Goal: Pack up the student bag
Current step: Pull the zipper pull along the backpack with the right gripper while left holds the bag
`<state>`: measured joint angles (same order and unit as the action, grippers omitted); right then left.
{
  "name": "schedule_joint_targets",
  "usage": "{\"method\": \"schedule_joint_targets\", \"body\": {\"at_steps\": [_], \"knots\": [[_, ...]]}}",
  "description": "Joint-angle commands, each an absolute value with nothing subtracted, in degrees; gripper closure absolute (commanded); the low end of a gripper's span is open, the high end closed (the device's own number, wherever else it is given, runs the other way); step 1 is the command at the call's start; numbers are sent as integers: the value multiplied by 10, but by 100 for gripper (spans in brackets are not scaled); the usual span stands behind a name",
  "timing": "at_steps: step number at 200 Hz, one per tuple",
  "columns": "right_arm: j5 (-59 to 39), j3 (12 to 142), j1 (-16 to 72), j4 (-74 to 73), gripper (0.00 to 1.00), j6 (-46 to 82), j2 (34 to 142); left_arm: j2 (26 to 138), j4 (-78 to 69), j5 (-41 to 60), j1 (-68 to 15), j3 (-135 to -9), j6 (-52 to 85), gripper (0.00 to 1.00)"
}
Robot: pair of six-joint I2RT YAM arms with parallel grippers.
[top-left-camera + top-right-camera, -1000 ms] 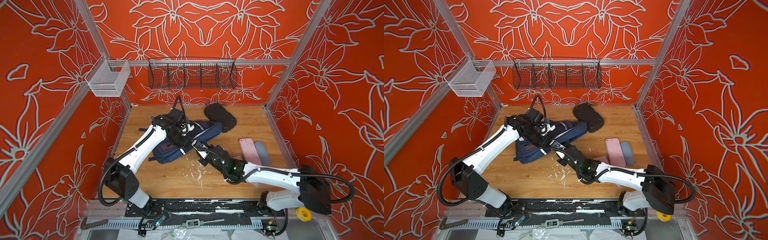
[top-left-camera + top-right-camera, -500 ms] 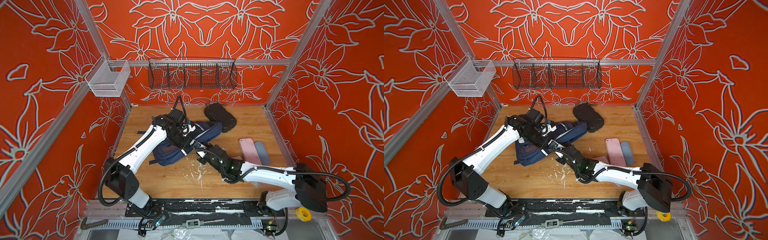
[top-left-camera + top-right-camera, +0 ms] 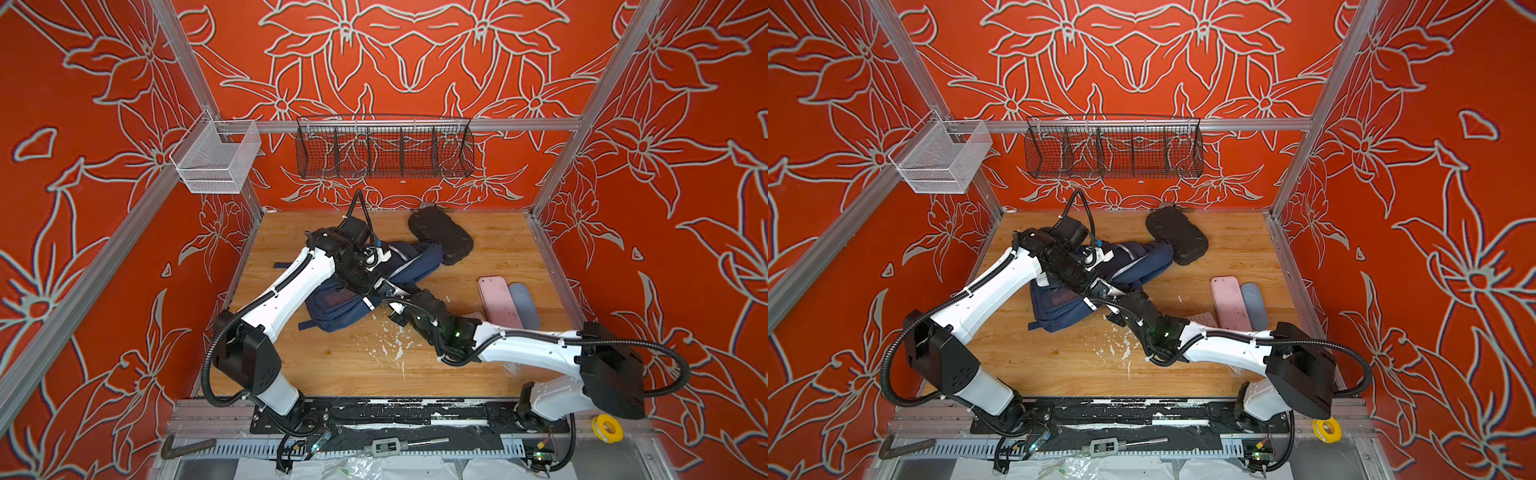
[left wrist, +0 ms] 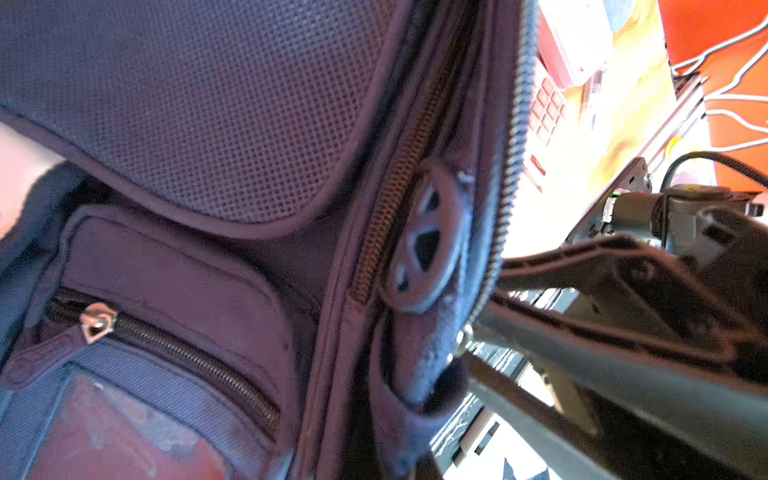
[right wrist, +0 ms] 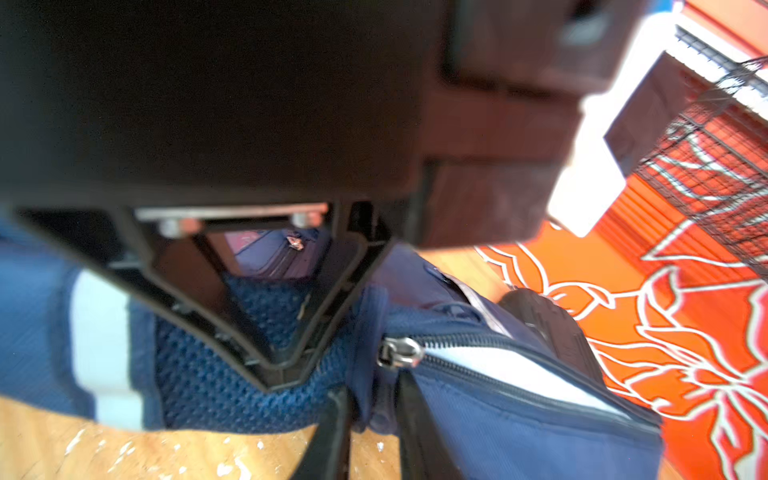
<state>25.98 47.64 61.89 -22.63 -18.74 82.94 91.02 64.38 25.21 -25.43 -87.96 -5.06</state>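
Note:
The navy student bag (image 3: 345, 305) (image 3: 1059, 309) lies on its side on the wooden table in both top views. My left gripper (image 3: 383, 291) (image 3: 1100, 288) reaches down onto its near edge. In the right wrist view its fingers (image 5: 232, 316) meet in a point, shut on the bag's blue mesh (image 5: 199, 386). My right gripper (image 3: 397, 296) (image 5: 374, 440) comes in low from the right. Its fingers (image 5: 419, 436) are shut on a fold of bag fabric just below the zip slider (image 5: 400, 353). In the left wrist view the bag's pockets (image 4: 178, 291) fill the picture.
A black oval hard case (image 3: 441, 235) lies against the bag's far end. A pink case (image 3: 498, 301) and a grey-blue case (image 3: 524, 306) lie at the right. On the back wall hangs a black wire basket (image 3: 384, 147) and on the left wall a white mesh basket (image 3: 216, 164). White flecks (image 3: 390, 343) dot the wood.
My right arm has crept a little to the left toward the bag and its jaws have narrowed onto the fabric fold. The left arm and the bag stay put.

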Motion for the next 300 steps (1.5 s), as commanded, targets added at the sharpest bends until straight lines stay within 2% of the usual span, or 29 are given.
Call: {"method": "schedule_joint_targets", "body": {"at_steps": [1, 17, 81, 98, 113, 134, 162, 185, 248, 300], "knots": [[326, 497, 616, -228, 86, -194, 836, 900, 662, 314, -273, -900, -56, 100], [321, 483, 615, -229, 87, -190, 817, 901, 672, 300, -273, -902, -61, 100], [146, 434, 549, -167, 88, -98, 724, 883, 693, 259, -273, -888, -91, 100], [64, 409, 523, -182, 84, -81, 699, 869, 683, 257, -274, -874, -102, 100], [44, 406, 518, -176, 81, -82, 695, 849, 663, 262, -276, -857, -112, 100], [-8, 450, 523, -93, 76, -102, 714, 824, 624, 273, -283, -840, -118, 100], [-82, 433, 530, -133, 78, -91, 717, 798, 573, 277, -295, -819, -125, 100], [-66, 425, 529, -158, 71, -50, 727, 779, 545, 287, -303, -793, -141, 100], [-184, 444, 530, -163, 72, -41, 765, 740, 520, 279, -311, -758, -206, 100], [-207, 419, 530, -175, 69, -21, 741, 728, 530, 255, -310, -754, -268, 100]]}}
